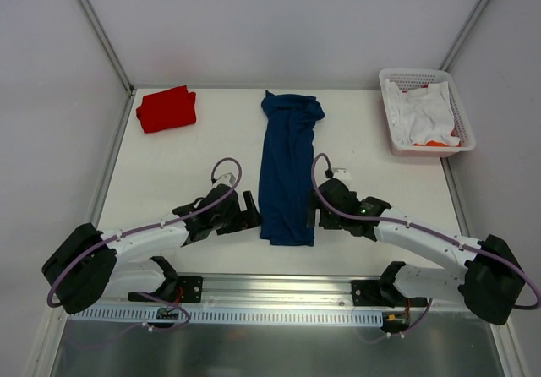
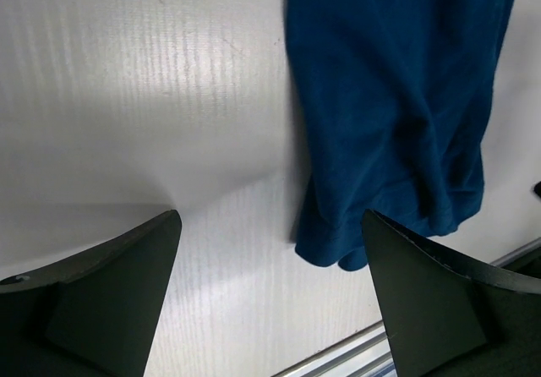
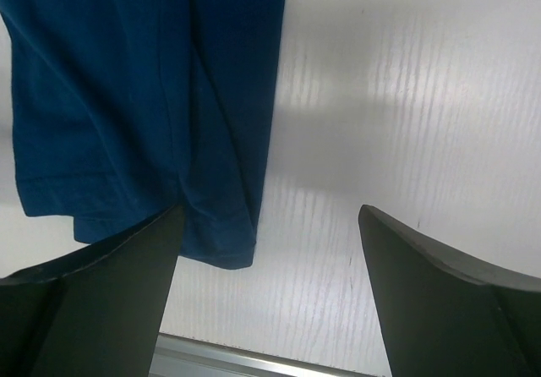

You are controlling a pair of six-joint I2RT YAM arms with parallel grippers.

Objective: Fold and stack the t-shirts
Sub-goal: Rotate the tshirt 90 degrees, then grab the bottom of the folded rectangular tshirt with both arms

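Note:
The navy blue t-shirt (image 1: 287, 166) lies on the table as a long narrow strip, folded lengthwise, running from the far middle to near the front. Its print is hidden. The plain red t-shirt (image 1: 166, 108) sits folded at the far left. My left gripper (image 1: 251, 212) is open and empty just left of the navy shirt's near end (image 2: 397, 115). My right gripper (image 1: 311, 216) is open and empty just right of that same end (image 3: 144, 98). Neither touches the cloth.
A white basket (image 1: 393, 123) at the far right holds white cloth (image 1: 421, 113) and something orange. A metal rail (image 1: 279, 288) runs along the table's front edge. White walls enclose the table on three sides.

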